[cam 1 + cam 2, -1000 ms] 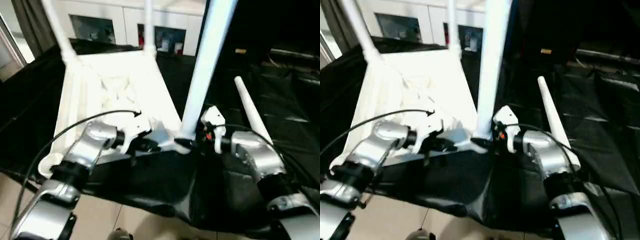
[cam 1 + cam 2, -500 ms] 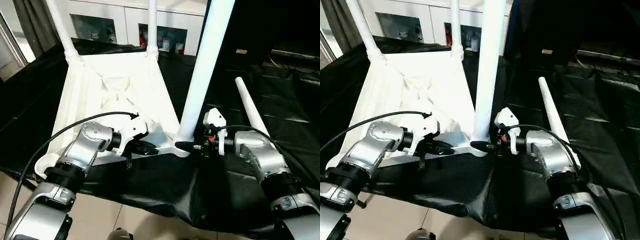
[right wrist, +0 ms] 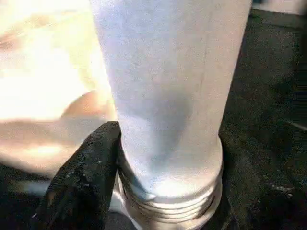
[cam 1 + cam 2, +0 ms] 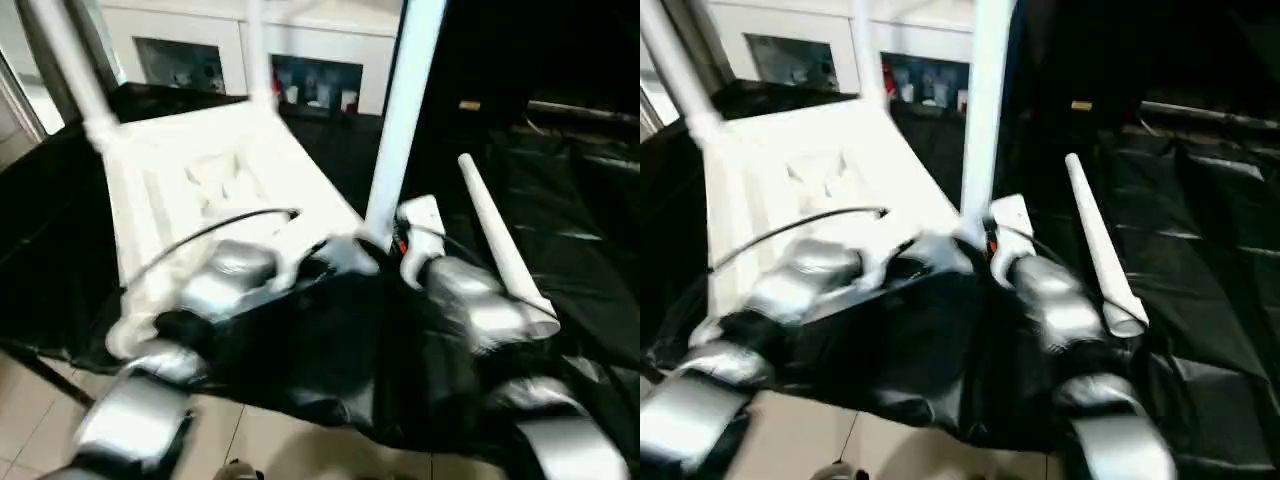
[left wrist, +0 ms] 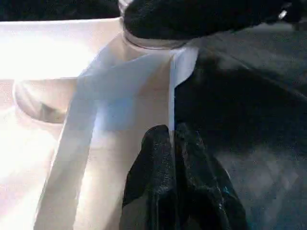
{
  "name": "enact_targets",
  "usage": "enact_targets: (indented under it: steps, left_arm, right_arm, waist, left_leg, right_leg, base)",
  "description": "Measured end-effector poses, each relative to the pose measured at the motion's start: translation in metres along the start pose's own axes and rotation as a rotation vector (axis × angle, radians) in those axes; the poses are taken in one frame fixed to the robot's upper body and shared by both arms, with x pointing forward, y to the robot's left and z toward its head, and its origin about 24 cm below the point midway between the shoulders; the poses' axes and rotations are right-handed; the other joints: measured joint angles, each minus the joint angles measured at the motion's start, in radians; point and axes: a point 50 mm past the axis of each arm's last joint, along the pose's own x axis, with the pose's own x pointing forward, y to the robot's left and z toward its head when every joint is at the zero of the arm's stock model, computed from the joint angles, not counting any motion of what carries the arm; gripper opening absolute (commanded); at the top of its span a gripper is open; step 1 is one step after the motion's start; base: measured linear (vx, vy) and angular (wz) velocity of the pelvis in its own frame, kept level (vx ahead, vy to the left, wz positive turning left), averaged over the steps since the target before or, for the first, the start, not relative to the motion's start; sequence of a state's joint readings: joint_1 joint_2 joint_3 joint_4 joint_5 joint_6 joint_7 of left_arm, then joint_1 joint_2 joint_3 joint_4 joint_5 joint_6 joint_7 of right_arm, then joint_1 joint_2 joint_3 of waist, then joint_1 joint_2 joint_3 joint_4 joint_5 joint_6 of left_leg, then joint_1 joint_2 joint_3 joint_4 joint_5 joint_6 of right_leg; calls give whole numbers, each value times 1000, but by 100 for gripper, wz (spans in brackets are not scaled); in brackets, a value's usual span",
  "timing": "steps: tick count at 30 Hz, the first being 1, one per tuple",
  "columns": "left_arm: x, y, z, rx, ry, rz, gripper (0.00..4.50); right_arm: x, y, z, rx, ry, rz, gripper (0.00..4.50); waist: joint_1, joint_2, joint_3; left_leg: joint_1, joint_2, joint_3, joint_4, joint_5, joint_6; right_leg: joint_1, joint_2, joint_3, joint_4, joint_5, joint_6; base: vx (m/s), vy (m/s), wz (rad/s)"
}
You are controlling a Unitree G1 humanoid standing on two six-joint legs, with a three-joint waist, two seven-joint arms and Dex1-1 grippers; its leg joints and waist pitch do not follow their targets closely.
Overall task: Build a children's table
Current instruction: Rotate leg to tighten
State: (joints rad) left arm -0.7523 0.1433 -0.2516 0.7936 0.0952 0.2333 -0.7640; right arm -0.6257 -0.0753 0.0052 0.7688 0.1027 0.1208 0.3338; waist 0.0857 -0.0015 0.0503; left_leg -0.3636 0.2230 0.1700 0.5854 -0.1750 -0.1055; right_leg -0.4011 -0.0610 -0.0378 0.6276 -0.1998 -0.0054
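The white table top (image 4: 200, 180) lies upside down on black cloth, ribbed underside up. Two legs (image 4: 65, 70) (image 4: 258, 50) stand in its far corner sockets. A third leg (image 4: 400, 120) stands in the near right socket. My right gripper (image 4: 385, 250) is shut on this leg's base, one black finger (image 3: 91, 177) pressed against the tube (image 3: 168, 96). My left gripper (image 5: 172, 143) is shut on the thin rim of the table top (image 5: 120, 96) beside that same corner. The fourth leg (image 4: 495, 235) lies loose on the cloth to the right.
Black cloth (image 4: 580, 200) covers the work surface, and its front edge drops to a tiled floor (image 4: 270, 450). White cabinets (image 4: 330, 70) stand behind. A black cable (image 4: 200, 235) loops over my left forearm.
The table top has moved and turned with its legs, and my arms have moved and blurred. Both grippers remain at the near right corner, holding the rim and the leg's base as before.
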Motion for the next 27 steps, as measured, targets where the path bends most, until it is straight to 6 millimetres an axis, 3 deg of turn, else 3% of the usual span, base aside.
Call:
enact_targets:
  steps: [5, 6, 11, 17, 23, 27]
  left_arm:
    - [6, -3, 4, -1, -3, 30, 0]
    - [6, -3, 4, -2, -3, 28, 0]
    - [4, -2, 3, 3, -4, 16, 0]
    - [-7, 3, -1, 38, -9, -51, 0]
    - [-28, 5, -12, 78, -20, -195, 0]
    - [-38, 3, -17, 94, -22, -289, 0]
  right_arm:
    - [6, 5, 2, 8, -12, -79, 272]
    - [6, 5, 2, 16, -18, -79, 342]
    - [5, 5, -1, 26, -13, -54, 349]
    - [-5, -5, -3, -46, 4, 106, 349]
    - [-32, -23, -2, -172, 56, 385, 349]
    - [-39, -20, 3, -224, 82, 522, 349]
  waist:
    - [1, 1, -2]
    - [1, 2, -2]
    - [1, 2, -2]
    - [0, 2, -2]
    - [3, 4, 0]
    - [11, 5, 0]
  left_leg:
    - [-1, 0, 0, 0, 0, 0]
    - [-1, 0, 0, 0, 0, 0]
    - [-1, 0, 0, -1, 0, 0]
    - [-3, 0, 0, -6, 0, 0]
    - [-5, 0, 0, -6, 0, 0]
    - [-6, 1, 1, -6, 0, 1]
  right_leg:
    - [1, 0, 0, -2, 2, -3]
    - [1, 0, 0, -3, 2, -3]
    - [1, 0, 0, -3, 2, -3]
    - [-2, 1, -1, -5, 2, -3]
    - [-2, 1, -2, -10, 2, -3]
    - [-2, 0, -2, -11, 2, -3]
  base:
    - [0, 0, 0]
    - [0, 0, 0]
    - [0, 0, 0]
    - [0, 0, 0]
    - [0, 0, 0]
    - [0, 0, 0]
